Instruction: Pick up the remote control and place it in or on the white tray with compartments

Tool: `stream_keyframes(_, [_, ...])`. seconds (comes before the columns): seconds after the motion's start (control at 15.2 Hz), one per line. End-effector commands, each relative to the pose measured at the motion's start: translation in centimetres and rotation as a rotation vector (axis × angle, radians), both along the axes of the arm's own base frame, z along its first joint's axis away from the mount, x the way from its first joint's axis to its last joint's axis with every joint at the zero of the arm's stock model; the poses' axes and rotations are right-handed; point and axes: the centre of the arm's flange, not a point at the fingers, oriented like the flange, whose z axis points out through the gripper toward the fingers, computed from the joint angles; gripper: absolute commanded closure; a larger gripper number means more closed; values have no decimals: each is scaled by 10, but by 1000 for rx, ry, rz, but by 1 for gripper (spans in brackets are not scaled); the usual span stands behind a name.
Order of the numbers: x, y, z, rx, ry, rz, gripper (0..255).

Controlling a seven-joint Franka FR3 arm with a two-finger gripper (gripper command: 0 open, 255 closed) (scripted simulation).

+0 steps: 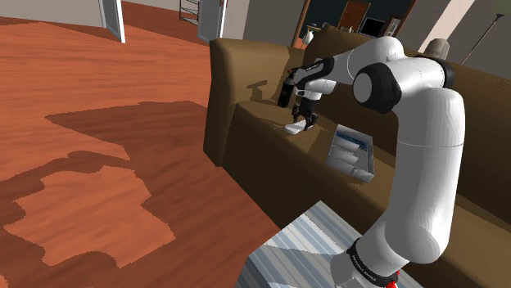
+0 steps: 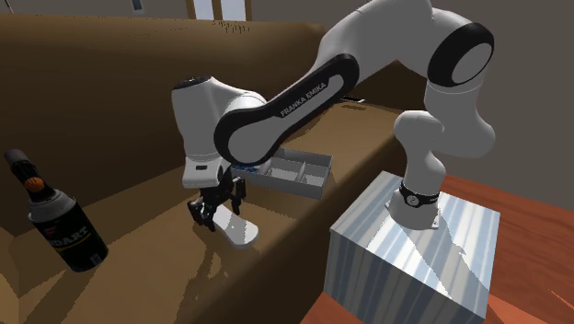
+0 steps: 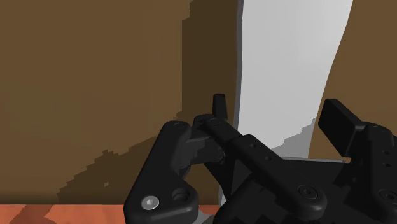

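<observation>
Your tool [image 2: 216, 214] hangs low over the brown sofa [image 2: 120, 110]. Its fingers are apart and straddle one end of the remote control [image 2: 241, 230], a pale, flat slab lying on the seat cushion. In the wrist view the remote control runs straight away between the two fingers, and a thin strip of shadow separates one finger from its long edge, so nothing is clamped yet. Expect it to be light, stiff and thin. The casing looks smooth, and a hold this near the end may let it swing or slide. Pinch it across the narrow width on the two long edges, nearer the middle if you can. The white tray [image 2: 294, 172] sits on the same seat toward the stand [image 2: 414, 258], near the remote control but apart.
</observation>
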Motion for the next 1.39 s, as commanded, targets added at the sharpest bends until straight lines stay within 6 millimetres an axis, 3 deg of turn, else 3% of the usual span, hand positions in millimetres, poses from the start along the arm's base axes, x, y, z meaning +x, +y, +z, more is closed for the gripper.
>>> stream_keyframes(0.0, [0, 0, 10, 0, 0, 0, 255])
stream_keyframes(1.32, [0, 0, 115, 0, 0, 0, 255])
